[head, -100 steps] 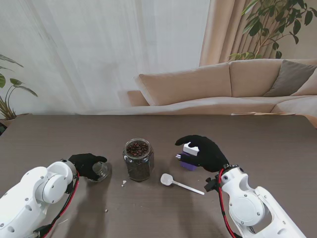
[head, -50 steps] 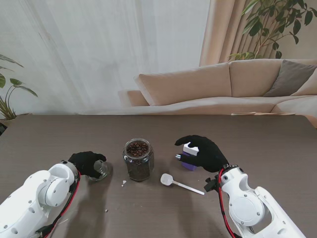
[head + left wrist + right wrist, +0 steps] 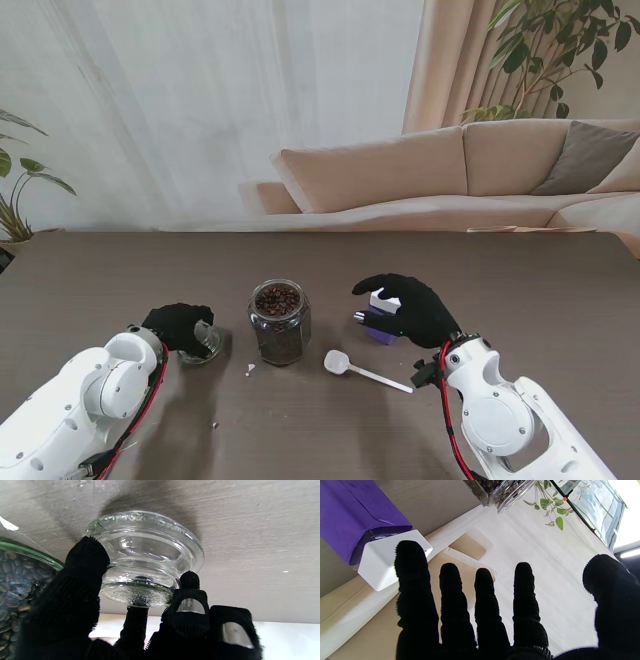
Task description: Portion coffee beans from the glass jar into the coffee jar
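My left hand (image 3: pixel 178 326) is clamped on the glass lid (image 3: pixel 147 557), resting it on the counter (image 3: pixel 120 280) left of the open glass jar (image 3: pixel 279 322) of beans. My right hand (image 3: pixel 412 308) hovers, fingers apart, over the purple coffee jar (image 3: pixel 378 320). Next, I judge: release the lid, take the white scoop (image 3: pixel 362 368).

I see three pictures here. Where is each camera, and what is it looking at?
Stand view: above the shoulders, looking down at the table; both arms, left hand and right hand show.
Left wrist view: along the fingers, which grip a glass lid.
Right wrist view: along spread fingers beside a purple coffee jar.
Shared: the bean jar appears in all three.
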You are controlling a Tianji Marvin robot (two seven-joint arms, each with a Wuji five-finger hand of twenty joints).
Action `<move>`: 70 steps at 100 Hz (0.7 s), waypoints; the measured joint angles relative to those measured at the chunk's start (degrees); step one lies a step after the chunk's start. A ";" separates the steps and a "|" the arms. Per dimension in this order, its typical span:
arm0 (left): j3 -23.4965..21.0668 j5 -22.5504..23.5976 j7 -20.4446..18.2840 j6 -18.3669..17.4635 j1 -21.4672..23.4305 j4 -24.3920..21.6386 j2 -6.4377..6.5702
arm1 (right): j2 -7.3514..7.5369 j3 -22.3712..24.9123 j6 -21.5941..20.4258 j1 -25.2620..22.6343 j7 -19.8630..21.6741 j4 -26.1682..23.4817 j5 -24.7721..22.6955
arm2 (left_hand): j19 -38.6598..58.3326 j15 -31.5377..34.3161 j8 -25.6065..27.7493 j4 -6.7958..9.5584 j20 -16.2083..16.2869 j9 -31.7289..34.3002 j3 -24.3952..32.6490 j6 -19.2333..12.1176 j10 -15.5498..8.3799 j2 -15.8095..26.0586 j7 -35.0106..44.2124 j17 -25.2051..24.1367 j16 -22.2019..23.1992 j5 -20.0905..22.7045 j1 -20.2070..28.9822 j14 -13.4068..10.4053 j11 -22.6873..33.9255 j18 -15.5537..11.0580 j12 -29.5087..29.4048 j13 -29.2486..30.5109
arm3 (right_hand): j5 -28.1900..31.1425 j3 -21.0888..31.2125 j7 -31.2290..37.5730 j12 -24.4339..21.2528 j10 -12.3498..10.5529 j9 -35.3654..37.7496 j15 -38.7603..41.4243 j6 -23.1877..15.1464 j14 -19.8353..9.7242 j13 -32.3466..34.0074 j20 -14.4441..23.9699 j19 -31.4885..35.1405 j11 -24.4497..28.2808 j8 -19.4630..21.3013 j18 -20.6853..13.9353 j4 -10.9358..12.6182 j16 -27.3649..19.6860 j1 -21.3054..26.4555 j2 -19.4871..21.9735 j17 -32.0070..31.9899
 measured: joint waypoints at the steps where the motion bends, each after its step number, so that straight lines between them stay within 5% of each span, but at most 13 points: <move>1: 0.05 -0.08 0.14 0.05 -0.01 0.05 -0.02 | 0.00 0.00 0.00 0.00 0.00 0.00 0.01 | 0.00 0.01 0.07 0.00 -0.14 0.12 -0.01 0.15 0.12 0.00 0.00 0.02 -0.01 0.04 0.00 0.00 0.00 0.01 0.04 0.02 | 0.00 0.00 0.00 0.00 0.00 0.00 0.00 0.00 0.00 0.00 0.00 0.00 0.00 0.00 0.00 0.00 0.00 0.00 0.00 0.00; 34: 1.16 -4.01 3.29 1.60 -0.44 1.44 -0.89 | -0.01 -0.06 0.12 -0.06 0.21 -0.05 0.91 | 0.25 0.33 0.90 -0.03 0.11 3.45 -0.05 4.01 3.66 0.00 1.04 1.28 -0.91 1.45 0.10 0.57 1.94 1.25 0.40 0.82 | 0.00 -0.03 0.00 0.00 0.04 0.00 0.00 0.00 0.02 0.00 0.00 0.00 -0.01 0.00 0.00 0.00 0.00 0.00 0.03 0.00; 70: 0.65 -5.71 6.42 1.03 0.34 2.21 -1.58 | -0.01 -0.18 0.12 -0.19 0.53 -0.12 1.47 | 0.35 1.22 -0.08 -1.25 0.13 5.46 -0.08 4.31 4.67 -0.10 1.92 1.42 -2.05 2.22 0.18 0.65 2.80 1.48 0.44 2.26 | 0.00 -0.05 -0.01 0.00 0.07 0.00 0.00 0.00 0.02 0.00 0.00 0.00 -0.01 0.01 0.00 0.00 0.00 0.00 1.02 0.00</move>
